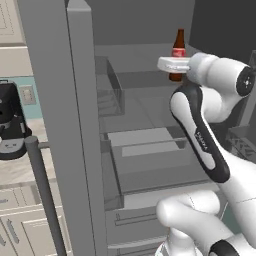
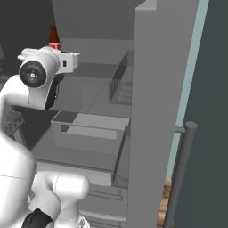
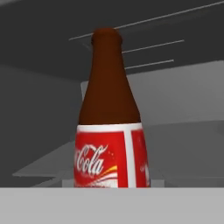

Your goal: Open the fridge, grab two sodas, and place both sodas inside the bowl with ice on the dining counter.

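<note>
One soda (image 1: 178, 52) is seen upright on a shelf inside the opened fridge (image 1: 75, 125), directly before the end effector (image 1: 172, 64); whether it is clenched cannot be told.

Stands upright on a shelf inside the open fridge (image 1: 75, 125): one soda bottle (image 1: 178, 50), just behind the hand (image 1: 172, 64), above the drawers (image 1: 150, 160). Left of the fridge, on the counter (image 1: 15, 170): a coffee machine (image 1: 11, 120).
</note>
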